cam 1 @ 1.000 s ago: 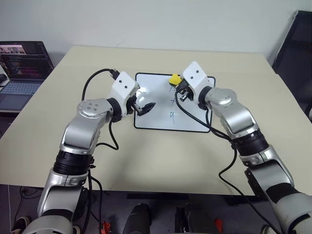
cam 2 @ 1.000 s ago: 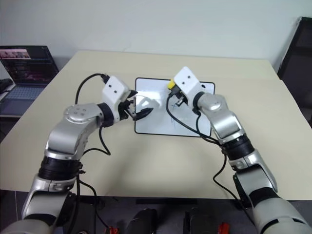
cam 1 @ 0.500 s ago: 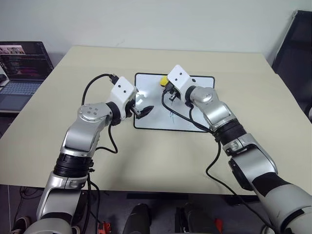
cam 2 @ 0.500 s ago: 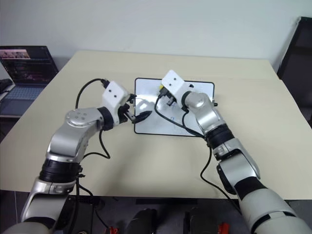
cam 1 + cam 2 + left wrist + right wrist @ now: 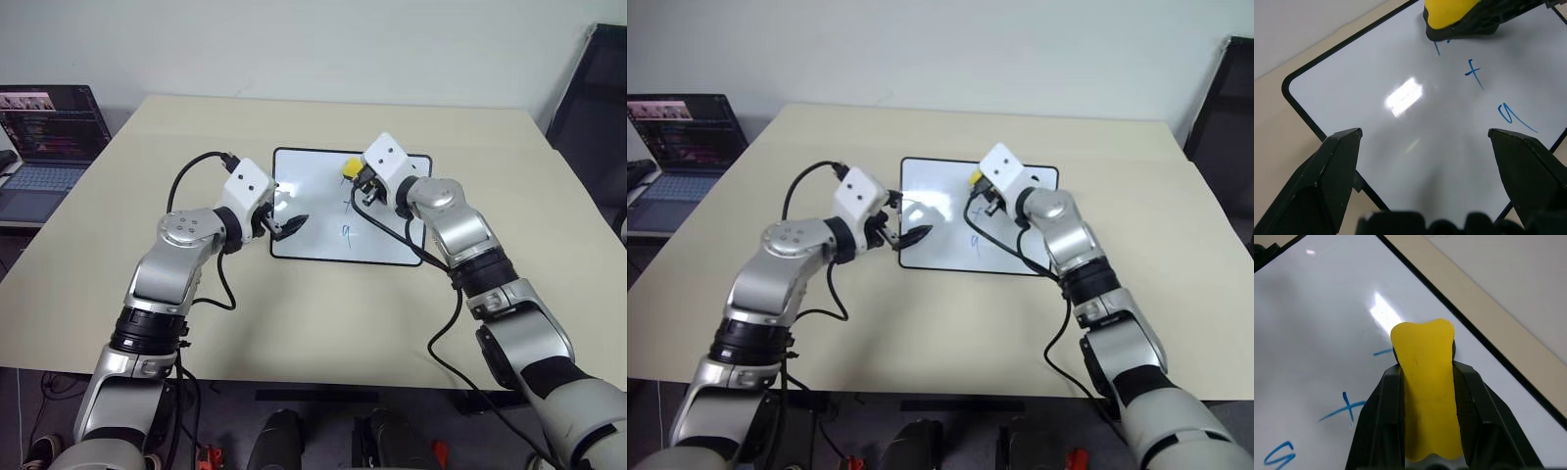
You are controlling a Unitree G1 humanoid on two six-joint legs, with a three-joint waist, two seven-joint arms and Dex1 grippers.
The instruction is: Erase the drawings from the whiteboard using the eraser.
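head pair: we look from above the near table edge, forward and down at the whiteboard; both eyes share the whole board and table.
left wrist: close, low over the whiteboard's left edge, facing across it.
right wrist: very close, above the board's far edge.
shared: wrist views share the drawings.

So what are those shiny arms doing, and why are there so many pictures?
They belong to a robot. Two pictures come from cameras in its head, looking down over a table. Two more come from cameras on its wrists, so everything looks close. On the table lies a whiteboard with blue drawings. The right gripper squeezes a yellow eraser and holds it at the top scribble. The left gripper is open over the board's edge, holding nothing. A laptop sits off to the side.
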